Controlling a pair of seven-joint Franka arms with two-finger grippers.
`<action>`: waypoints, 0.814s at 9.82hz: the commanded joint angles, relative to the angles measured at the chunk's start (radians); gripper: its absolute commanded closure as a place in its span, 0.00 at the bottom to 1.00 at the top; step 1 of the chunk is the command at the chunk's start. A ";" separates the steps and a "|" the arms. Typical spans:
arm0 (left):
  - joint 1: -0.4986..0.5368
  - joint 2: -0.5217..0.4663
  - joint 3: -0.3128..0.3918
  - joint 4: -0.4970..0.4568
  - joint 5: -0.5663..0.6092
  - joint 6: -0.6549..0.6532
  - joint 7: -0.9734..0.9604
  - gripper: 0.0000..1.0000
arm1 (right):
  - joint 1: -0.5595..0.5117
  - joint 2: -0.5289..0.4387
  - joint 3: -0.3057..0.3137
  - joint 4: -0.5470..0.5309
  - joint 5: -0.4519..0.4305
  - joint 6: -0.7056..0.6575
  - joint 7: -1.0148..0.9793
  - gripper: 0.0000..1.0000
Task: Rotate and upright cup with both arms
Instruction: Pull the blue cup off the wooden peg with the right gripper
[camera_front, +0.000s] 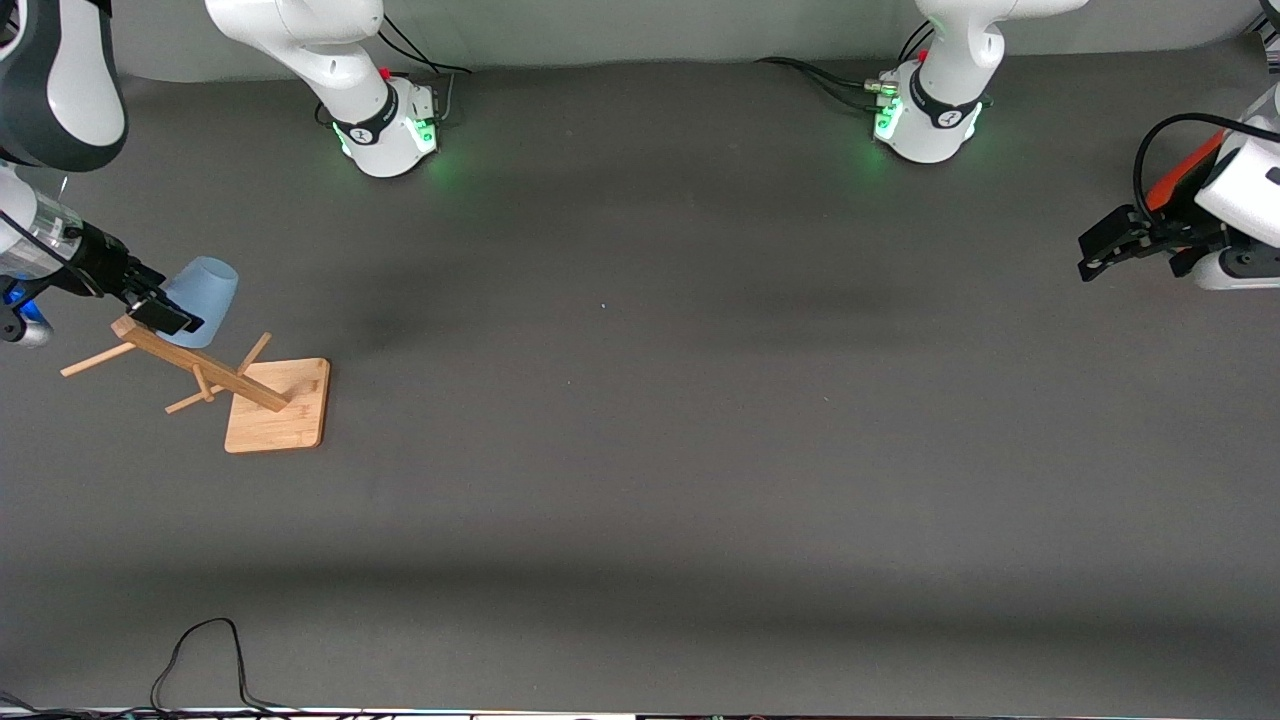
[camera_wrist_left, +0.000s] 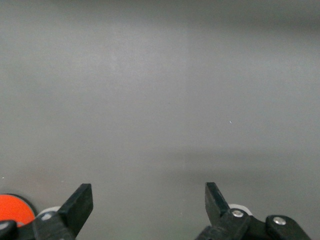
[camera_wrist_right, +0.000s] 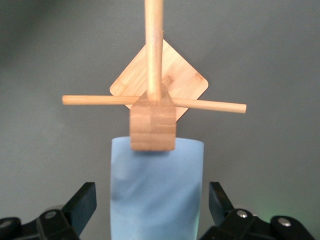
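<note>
Front view shows one pale-blue cup (camera_front: 203, 298) hanging mouth-down on a peg of a single wooden rack (camera_front: 215, 375), which stands on its square base at the right arm's end of the worktop (camera_front: 700, 450). The rack has a central post with several thin cross pegs.

The right claw (camera_front: 165, 312) is at the cup, level with its wall. In the right wrist view its two black fingers (camera_wrist_right: 82, 202) stand wide apart on either side of the cup (camera_wrist_right: 156, 192), open and not yet pressing on it, with the post's top block (camera_wrist_right: 152, 120) at the cup's rim.

The left claw (camera_front: 1100, 255) hangs over the bare worktop at the left arm's end, well apart from the cup, and waits. In the left wrist view its jaws are spread with nothing between them, and an orange-red round part (camera_wrist_left: 15, 210) shows at the edge.

The cup looks like thin matte plastic: light, fairly stiff but likely to flex if squeezed hard, and smooth enough to slip along its taper. A hold across the middle of the wall, well short of the rim, seems safest, lifting it off along the peg's line so the rack does not tip.

Counted: one cup, one rack, two arms, two claws.
</note>
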 joint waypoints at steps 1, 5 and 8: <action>-0.001 0.014 0.001 0.004 -0.005 -0.004 0.016 0.00 | 0.002 0.000 -0.003 -0.019 0.012 0.025 0.006 0.00; -0.005 0.036 -0.005 0.006 -0.008 -0.022 0.020 0.00 | 0.003 0.017 -0.005 -0.019 0.014 0.034 0.012 0.15; -0.002 0.045 -0.002 0.020 -0.018 -0.018 0.034 0.00 | 0.003 0.015 -0.003 -0.019 0.014 0.033 0.010 0.47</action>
